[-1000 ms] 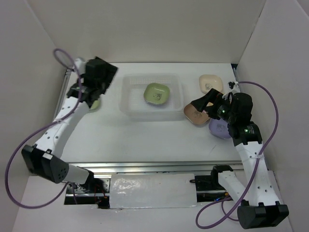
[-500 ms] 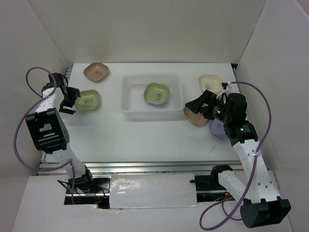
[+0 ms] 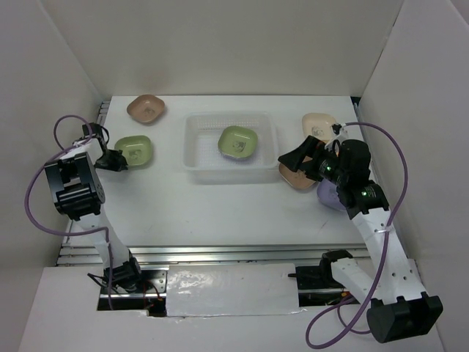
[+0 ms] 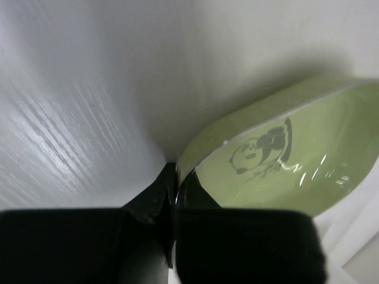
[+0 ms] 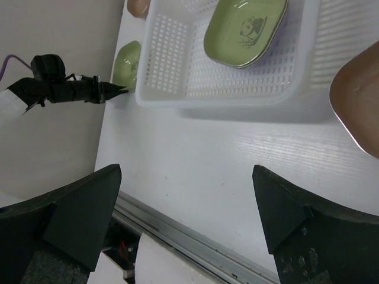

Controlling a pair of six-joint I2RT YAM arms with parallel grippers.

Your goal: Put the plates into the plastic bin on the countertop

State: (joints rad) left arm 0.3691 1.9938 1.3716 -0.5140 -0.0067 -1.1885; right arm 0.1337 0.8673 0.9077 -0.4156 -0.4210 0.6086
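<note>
On the white countertop (image 3: pixel 220 209), my left gripper (image 3: pixel 118 161) is shut on the left rim of a green plate (image 3: pixel 135 149). The left wrist view shows that rim pinched between the fingers (image 4: pixel 155 195), with the plate's (image 4: pixel 296 171) panda mark just beyond. The clear plastic bin (image 3: pixel 196 150) holds another green plate (image 3: pixel 237 141). My right gripper (image 3: pixel 290 157) hangs open right of the bin, over the edge of a brownish-pink plate (image 3: pixel 294 177). Its wrist view looks down on bare countertop, the bin (image 5: pixel 172 65) and the left gripper (image 5: pixel 100 92).
A second brownish-pink plate (image 3: pixel 146 108) lies at the back left. A cream plate (image 3: pixel 319 125) lies at the back right. A purple plate (image 3: pixel 327 196) is partly hidden under the right arm. White walls close in both sides, and a metal rail (image 3: pixel 220 254) runs along the near edge.
The left arm came down from over the left plates to the countertop, and its gripper went from open to shut on the green plate's rim. The right gripper drifted slightly left.
</note>
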